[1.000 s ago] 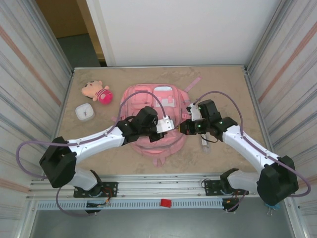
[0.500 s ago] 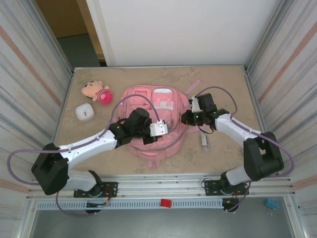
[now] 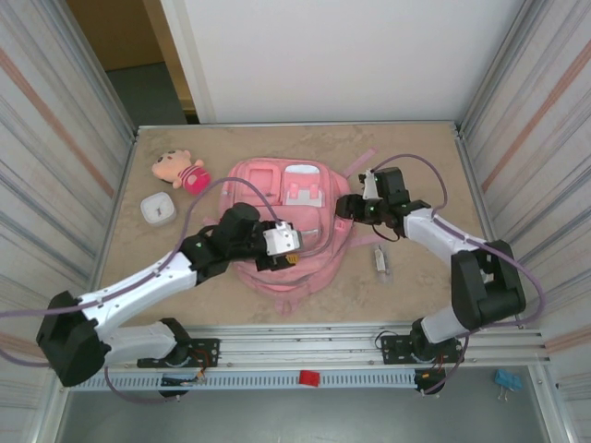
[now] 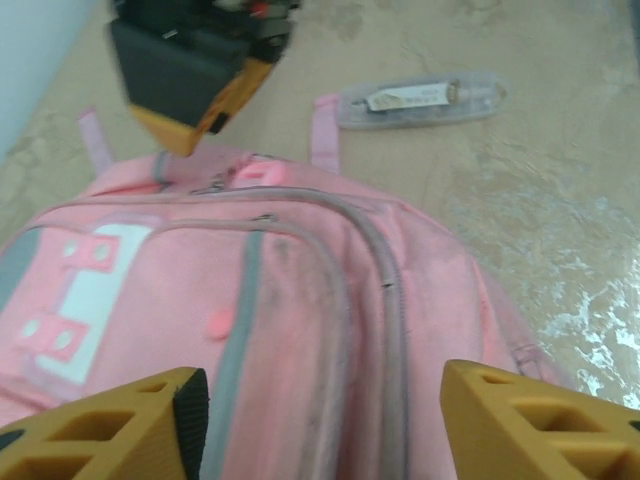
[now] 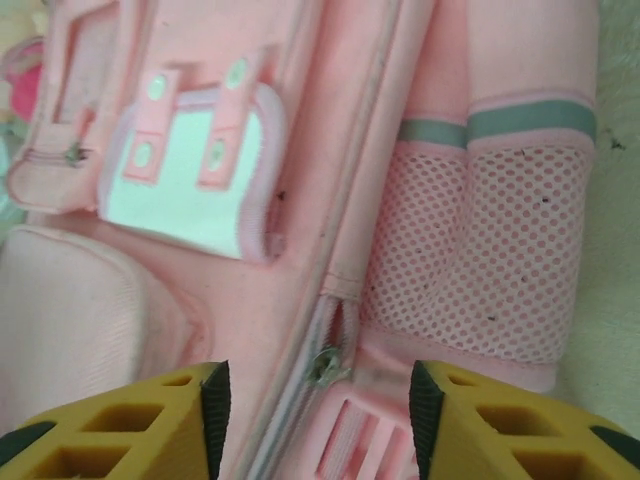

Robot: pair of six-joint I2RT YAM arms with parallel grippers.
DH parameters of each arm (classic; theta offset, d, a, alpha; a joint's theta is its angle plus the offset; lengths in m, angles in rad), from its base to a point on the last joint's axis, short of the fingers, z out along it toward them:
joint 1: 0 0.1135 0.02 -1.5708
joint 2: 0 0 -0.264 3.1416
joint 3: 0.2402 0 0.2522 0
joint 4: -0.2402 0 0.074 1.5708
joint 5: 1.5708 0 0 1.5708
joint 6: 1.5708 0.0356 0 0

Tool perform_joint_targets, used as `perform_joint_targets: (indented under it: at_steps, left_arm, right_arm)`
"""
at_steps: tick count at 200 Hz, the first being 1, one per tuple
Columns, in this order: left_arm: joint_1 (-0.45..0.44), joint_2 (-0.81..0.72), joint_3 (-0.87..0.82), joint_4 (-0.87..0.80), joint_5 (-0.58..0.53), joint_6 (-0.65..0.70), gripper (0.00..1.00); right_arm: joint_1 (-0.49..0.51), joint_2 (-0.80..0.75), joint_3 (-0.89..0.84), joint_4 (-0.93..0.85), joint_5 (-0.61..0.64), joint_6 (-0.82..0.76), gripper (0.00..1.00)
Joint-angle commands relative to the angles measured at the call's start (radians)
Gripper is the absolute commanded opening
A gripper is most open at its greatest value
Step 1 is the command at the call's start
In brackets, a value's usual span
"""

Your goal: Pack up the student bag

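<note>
**A:** How did the left claw (image 4: 320, 410) stand?

**B:** Its jaws were well apart, with nothing between them. It hung over the student bag (image 4: 300, 330), which lay flat on the table (image 4: 560, 200) directly beneath it. The bag's grey zip lines ran away from its fingertips.

**A:** And the right claw (image 5: 315, 410)?

**B:** Parted too, and it held nothing. A zip pull (image 5: 327, 365) sat on the bag's seam just under the gap between its fingers. Ahead of it and to one side was a white pocket flap (image 5: 190, 170) with two pink straps. On the other side was the pink mesh side pocket (image 5: 480, 250) under a grey band.

**A:** Was there any brand or writing?

**B:** A clear tube (image 4: 420, 98) lay on the table beyond the left claw, just past the bag's edge. It carried a pale label, but the print was too small to read.

**A:** What else was near them?

**B:** From above, the two claws faced each other across the bag. A plush doll (image 3: 181, 171) and a small white box (image 3: 158, 209) lay well off to the left claw's outer side, apart from the bag.
</note>
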Motion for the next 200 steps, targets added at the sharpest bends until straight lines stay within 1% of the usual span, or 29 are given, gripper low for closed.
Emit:
perform_joint_targets:
  at_steps: [1,24,37,73,97,107,122,135,143,156,161,171,200]
  left_arm:
    - [0.034,-0.047,-0.03,-0.085,-0.02,0.045,0.65]
    - [0.037,-0.037,-0.035,-0.144,-0.104,0.142,0.67]
    - [0.048,-0.019,-0.036,-0.146,-0.111,0.175,0.69]
    - [0.064,0.07,-0.022,-0.138,-0.119,0.211,0.72]
    - [0.096,0.133,-0.037,-0.056,-0.153,0.204,0.7]
    - [0.113,0.149,-0.043,-0.019,-0.154,0.196,0.63]
    - [0.125,0.16,-0.038,-0.015,-0.125,0.194,0.51]
    - [0.139,0.145,-0.027,-0.024,-0.068,0.165,0.35]
    - [0.152,0.124,-0.03,-0.02,-0.007,0.146,0.22]
    - [0.175,0.08,-0.052,0.002,0.074,0.116,0.09]
    - [0.183,0.064,-0.062,0.011,0.1,0.104,0.07]
    - [0.194,0.035,-0.08,0.02,0.141,0.091,0.06]
    - [0.215,-0.02,-0.114,0.034,0.178,0.072,0.05]
  right_arm:
    - [0.002,-0.126,-0.041,-0.02,-0.016,-0.07,0.53]
    - [0.006,-0.21,-0.092,-0.018,-0.053,-0.134,0.54]
    - [0.012,-0.239,-0.118,-0.012,-0.067,-0.181,0.54]
    - [0.026,-0.265,-0.143,-0.007,-0.12,-0.271,0.55]
    - [0.032,-0.253,-0.142,0.005,-0.175,-0.333,0.56]
    - [0.032,-0.239,-0.139,0.015,-0.201,-0.357,0.57]
    - [0.03,-0.204,-0.123,0.013,-0.254,-0.387,0.58]
    - [0.028,-0.153,-0.089,-0.002,-0.316,-0.401,0.61]
    - [0.028,-0.121,-0.069,-0.004,-0.36,-0.402,0.64]
    - [0.028,-0.067,-0.037,0.009,-0.426,-0.392,0.71]
    - [0.028,-0.047,-0.027,0.019,-0.45,-0.383,0.74]
    - [0.029,-0.008,-0.006,0.042,-0.491,-0.361,0.77]
    - [0.036,0.088,0.05,0.059,-0.581,-0.351,0.79]
